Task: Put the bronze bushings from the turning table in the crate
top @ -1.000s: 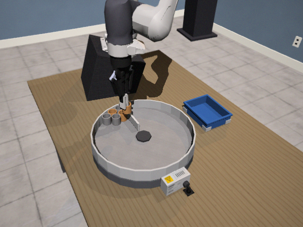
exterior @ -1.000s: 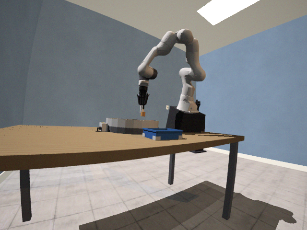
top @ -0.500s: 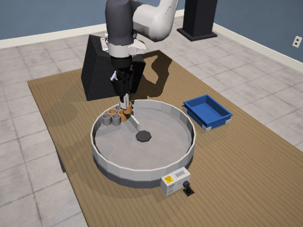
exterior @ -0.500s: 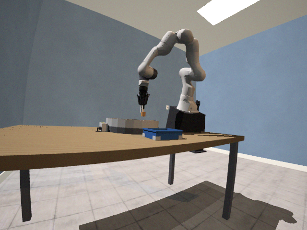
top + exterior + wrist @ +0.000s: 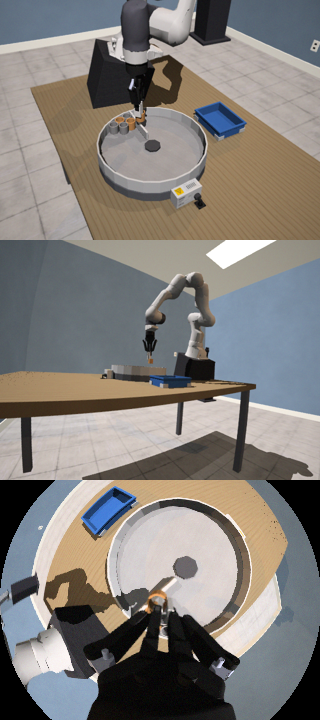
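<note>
My gripper (image 5: 138, 116) (image 5: 149, 359) is shut on the wall of a bronze bushing (image 5: 140, 119) (image 5: 150, 361) (image 5: 150, 603) and holds it upright above the turning table (image 5: 175, 160) (image 5: 131, 373) (image 5: 210, 545), near the rim on the robot's side. Two more bronze bushings stand on the table, side by side in the middle of the cluster. Three grey steel bushings (image 5: 113, 128) (image 5: 123, 128) (image 5: 126, 115) stand close around them. The blue crate (image 5: 219, 116) (image 5: 171, 382) (image 5: 107, 510) stands beside the turning table; no bushing shows inside it.
A pale upright bar (image 5: 142, 131) stands on the turning table beside the cluster, toward the dark hub (image 5: 152, 145) (image 5: 185, 567). A raised wall rings the turning table. A white box (image 5: 184, 195) with a warning label and a small black fitting (image 5: 199, 200) sit outside the wall.
</note>
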Robot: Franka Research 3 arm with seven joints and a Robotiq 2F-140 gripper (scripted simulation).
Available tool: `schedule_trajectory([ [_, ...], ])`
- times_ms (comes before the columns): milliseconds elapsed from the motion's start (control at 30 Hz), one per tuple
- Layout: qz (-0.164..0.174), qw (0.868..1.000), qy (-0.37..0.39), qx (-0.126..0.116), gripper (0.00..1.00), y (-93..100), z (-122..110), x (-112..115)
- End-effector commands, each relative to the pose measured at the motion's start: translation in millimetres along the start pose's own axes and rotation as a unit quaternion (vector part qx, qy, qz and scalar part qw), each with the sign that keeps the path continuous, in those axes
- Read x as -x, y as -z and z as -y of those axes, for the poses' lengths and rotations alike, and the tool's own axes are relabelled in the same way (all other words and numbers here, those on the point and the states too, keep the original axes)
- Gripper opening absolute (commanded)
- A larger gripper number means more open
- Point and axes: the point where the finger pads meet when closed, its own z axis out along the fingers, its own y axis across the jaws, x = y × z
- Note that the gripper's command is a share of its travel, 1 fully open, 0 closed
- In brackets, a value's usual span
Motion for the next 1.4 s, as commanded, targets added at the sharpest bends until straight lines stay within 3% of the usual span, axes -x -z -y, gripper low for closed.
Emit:
schedule_trajectory([
  [0, -0.004, 0.996, 0.084, 0.004, 0.0, 0.6, 0, -3],
  [500, -0.003, 0.979, 0.203, 0.003, 0.0, -0.5, 5, -17],
  [1000, -0.001, 0.937, 0.35, 0.001, 0.0, -1.7, 12, -35],
  [1067, -0.001, 0.937, 0.35, 0.001, 0.0, -1.7, 12, -35],
  [1100, -0.001, 0.928, 0.373, 0.001, 0.0, -1.9, 13, -38],
  [1367, -0.001, 0.898, 0.439, 0.0, 0.0, -2.4, 17, -47],
])
